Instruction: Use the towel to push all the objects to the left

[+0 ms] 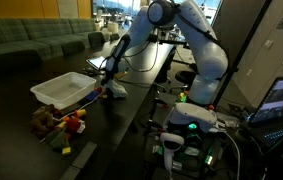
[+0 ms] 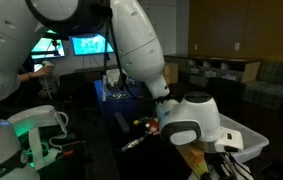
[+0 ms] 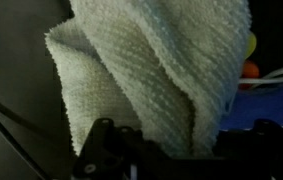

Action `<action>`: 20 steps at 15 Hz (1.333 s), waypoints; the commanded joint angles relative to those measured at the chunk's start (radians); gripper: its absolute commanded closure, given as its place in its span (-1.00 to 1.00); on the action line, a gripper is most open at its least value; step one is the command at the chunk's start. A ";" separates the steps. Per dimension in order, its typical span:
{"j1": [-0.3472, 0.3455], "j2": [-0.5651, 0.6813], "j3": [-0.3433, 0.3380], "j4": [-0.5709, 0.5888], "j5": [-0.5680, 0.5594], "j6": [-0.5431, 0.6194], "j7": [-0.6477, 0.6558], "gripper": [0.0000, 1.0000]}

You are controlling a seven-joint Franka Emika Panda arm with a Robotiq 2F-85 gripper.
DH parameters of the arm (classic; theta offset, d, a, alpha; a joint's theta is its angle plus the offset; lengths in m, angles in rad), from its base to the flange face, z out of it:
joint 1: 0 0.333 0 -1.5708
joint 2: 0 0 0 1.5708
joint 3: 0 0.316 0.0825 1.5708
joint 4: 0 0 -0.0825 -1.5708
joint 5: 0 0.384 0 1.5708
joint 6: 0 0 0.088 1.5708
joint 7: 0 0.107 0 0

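In the wrist view a white knitted towel (image 3: 151, 70) fills most of the frame and hangs folded from my gripper (image 3: 176, 150), which is shut on it. In an exterior view my gripper (image 1: 109, 82) is low over the dark table, next to a white bin (image 1: 66, 90), with a pale bit of towel (image 1: 117, 90) below it. A heap of small toys (image 1: 56, 125) in red, yellow and brown lies near the table's front edge. A yellow object (image 3: 249, 45) and an orange one (image 3: 251, 70) peek out beside the towel.
The white bin also shows in an exterior view (image 2: 246, 140), behind my wrist (image 2: 193, 122). A blue surface (image 3: 271, 105) lies past the towel. Chairs, monitors (image 2: 86, 45) and cabling (image 1: 196, 140) surround the dark table (image 1: 131, 110).
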State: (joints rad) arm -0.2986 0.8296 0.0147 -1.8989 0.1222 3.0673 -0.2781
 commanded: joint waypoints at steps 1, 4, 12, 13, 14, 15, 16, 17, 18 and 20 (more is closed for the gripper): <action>0.024 0.148 -0.027 0.211 -0.062 -0.044 0.066 0.95; 0.004 0.221 -0.007 0.311 -0.078 -0.109 0.063 0.95; -0.035 0.233 0.060 0.348 -0.067 -0.267 -0.001 0.95; -0.050 0.222 0.085 0.333 -0.063 -0.288 -0.022 0.95; -0.064 0.213 0.110 0.318 -0.058 -0.312 -0.045 0.95; -0.070 0.202 0.132 0.293 -0.054 -0.317 -0.065 0.95; -0.081 0.200 0.155 0.282 -0.049 -0.329 -0.086 0.95; -0.088 0.195 0.182 0.263 -0.043 -0.334 -0.106 0.95; -0.096 0.189 0.203 0.246 -0.040 -0.339 -0.123 0.95; -0.103 0.185 0.245 0.221 -0.034 -0.345 -0.147 0.95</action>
State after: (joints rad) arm -0.3744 1.0434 0.1949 -1.6235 0.0695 2.7398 -0.3663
